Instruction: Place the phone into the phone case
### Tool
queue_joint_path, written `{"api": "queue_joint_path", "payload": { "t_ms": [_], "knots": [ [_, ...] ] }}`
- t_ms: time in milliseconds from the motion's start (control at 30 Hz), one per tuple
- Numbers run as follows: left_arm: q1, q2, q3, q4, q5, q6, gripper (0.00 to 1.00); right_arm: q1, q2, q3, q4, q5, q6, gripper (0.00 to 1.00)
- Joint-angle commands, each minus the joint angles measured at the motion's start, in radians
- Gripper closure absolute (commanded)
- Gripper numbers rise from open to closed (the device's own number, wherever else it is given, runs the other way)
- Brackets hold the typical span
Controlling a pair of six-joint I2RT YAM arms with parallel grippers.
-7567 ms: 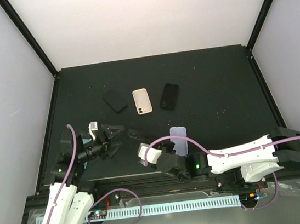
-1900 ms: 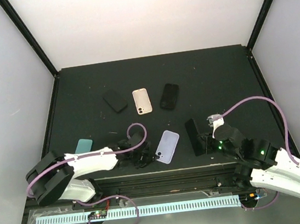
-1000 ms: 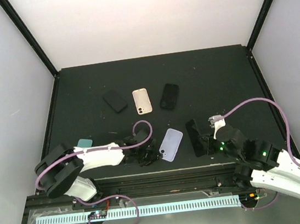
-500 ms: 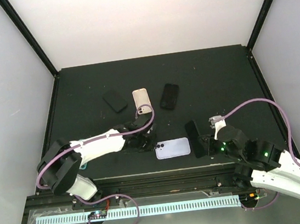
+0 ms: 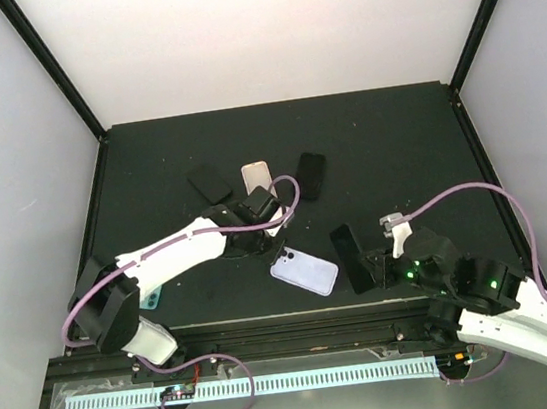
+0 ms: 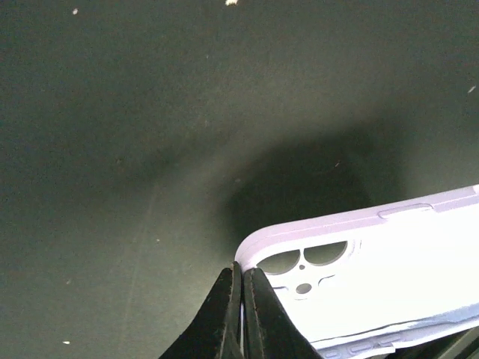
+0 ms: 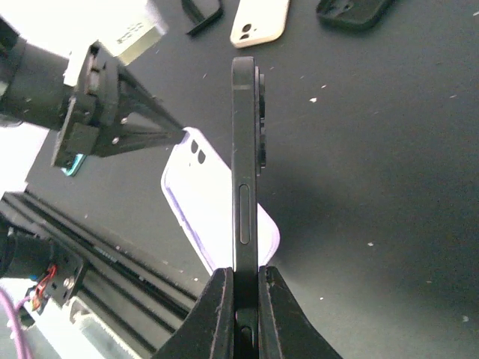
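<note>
The lavender phone case [image 5: 306, 272] is held above the table's front, its camera cutouts toward the left arm. My left gripper [image 5: 279, 248] is shut on the rim of the case's camera corner. In the left wrist view the fingers [image 6: 224, 299] meet at that corner of the phone case [image 6: 374, 277], with a thin pale strip between them. The black phone [image 5: 350, 258] is held edge-on just right of the case, with my right gripper [image 5: 377, 269] shut on its lower end. In the right wrist view the phone [image 7: 244, 149] stands upright between the fingers [image 7: 215, 307], and the phone case [image 7: 213, 206] is behind it.
Further back lie a black case [image 5: 210, 184], a beige case [image 5: 257, 175] partly under the left arm, and another black case [image 5: 311, 174]. A teal object [image 5: 153, 297] shows beside the left arm's base. The table's front rail [image 5: 269, 321] runs close below the lavender case.
The left arm has swung to the right and turned the lavender case, whose camera corner now points back-left. Its jaws closed fully. The right gripper with the phone moved to the right.
</note>
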Motion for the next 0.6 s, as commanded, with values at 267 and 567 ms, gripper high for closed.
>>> {"api": "queue_joint_path", "payload": {
  "t_ms": [267, 567],
  "knots": [
    [0.001, 0.154, 0.073, -0.133, -0.160, 0.249, 0.95, 0.003, 0.085, -0.044, 0.205, -0.231, -0.042, 0.99],
    [0.150, -0.090, -0.021, 0.016, -0.043, 0.033, 0.44, 0.003, 0.146, -0.104, 0.379, -0.295, -0.088, 0.99]
  ]
}}
